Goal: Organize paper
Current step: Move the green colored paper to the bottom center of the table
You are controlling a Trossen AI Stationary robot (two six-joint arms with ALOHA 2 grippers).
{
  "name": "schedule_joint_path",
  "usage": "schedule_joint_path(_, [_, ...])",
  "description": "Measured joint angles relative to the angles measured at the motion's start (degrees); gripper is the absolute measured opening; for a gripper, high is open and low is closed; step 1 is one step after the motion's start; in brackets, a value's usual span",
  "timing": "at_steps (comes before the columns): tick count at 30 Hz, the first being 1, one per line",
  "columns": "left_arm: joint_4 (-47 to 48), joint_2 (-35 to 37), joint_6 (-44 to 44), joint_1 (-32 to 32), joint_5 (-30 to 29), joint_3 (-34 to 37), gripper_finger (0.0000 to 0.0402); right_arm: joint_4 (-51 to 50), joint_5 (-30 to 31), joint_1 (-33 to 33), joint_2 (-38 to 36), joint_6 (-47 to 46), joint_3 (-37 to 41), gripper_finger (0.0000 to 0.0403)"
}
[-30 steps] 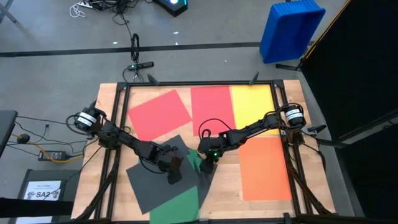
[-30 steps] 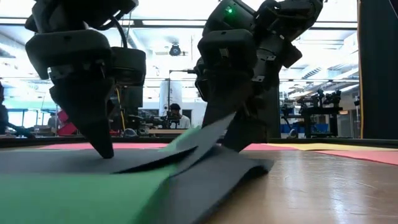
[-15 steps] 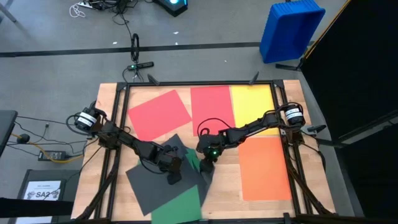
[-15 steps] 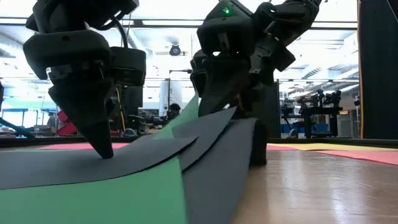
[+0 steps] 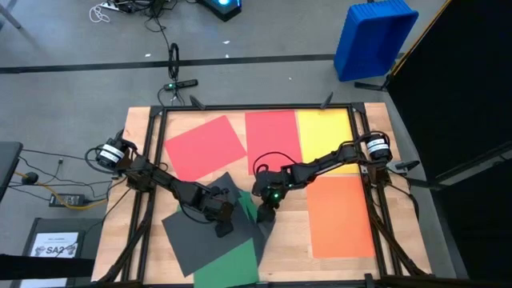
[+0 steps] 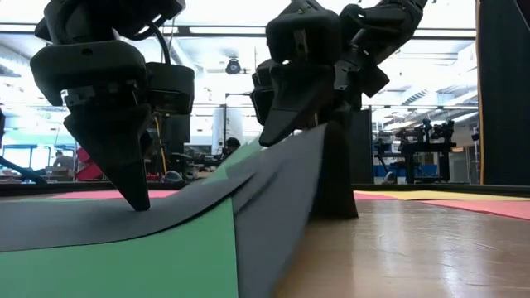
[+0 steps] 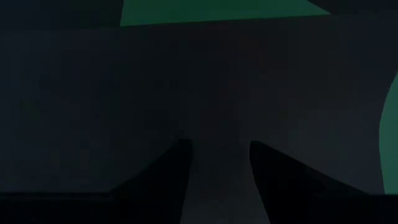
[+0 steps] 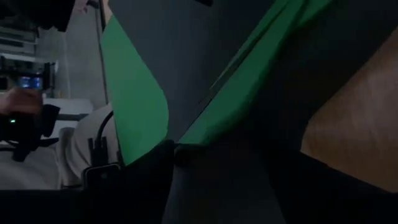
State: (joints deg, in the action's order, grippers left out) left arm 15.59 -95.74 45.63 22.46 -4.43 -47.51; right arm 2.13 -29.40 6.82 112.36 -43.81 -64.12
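**Two pincers meet on the dark and green sheets**

The left pincer (image 5: 225, 226) presses its tips, a narrow gap between them, down on the dark grey sheet (image 5: 200, 236). Just beside it, the right pincer (image 5: 265, 214) is part open at the raised edge of the dark and green sheets (image 6: 273, 178). Beyond both pincers lie red (image 5: 204, 146), yellow (image 5: 324, 132) and orange (image 5: 340, 216) sheets flat on the tabletop (image 5: 288, 240). A blue bin (image 5: 374, 38) stands on the floor; its contents cannot be seen. A white sheet (image 5: 56, 244) off the tabletop reads "SA2".

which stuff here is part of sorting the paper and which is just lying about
Part of the job:
- dark grey sheet
- green sheet
- red sheets
- yellow sheet
- orange sheet
- left hand, pressing on the dark grey sheet
- right hand, lifting sheet edges

Lying about:
- blue bin
- white printed sheet
- floor cables
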Motion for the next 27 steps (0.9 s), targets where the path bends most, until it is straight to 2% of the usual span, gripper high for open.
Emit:
schedule_joint_path(3, [0.10,0.00,0.00,0.00,0.00,0.04,0.0156,0.01,-1.96,-0.67,0.00,0.00,0.00,0.0229])
schedule_joint_path(15, [0.09,0.00,0.00,0.00,-0.04,0.09,0.0156,1.25,-3.43,-2.60,-0.02,-0.09,-0.71,0.0214])
schedule_joint_path(27, [0.09,-0.02,0.02,0.00,-0.03,0.09,0.0156,-2.84,-7.52,-3.71,-0.24,0.00,-2.45,0.0216])
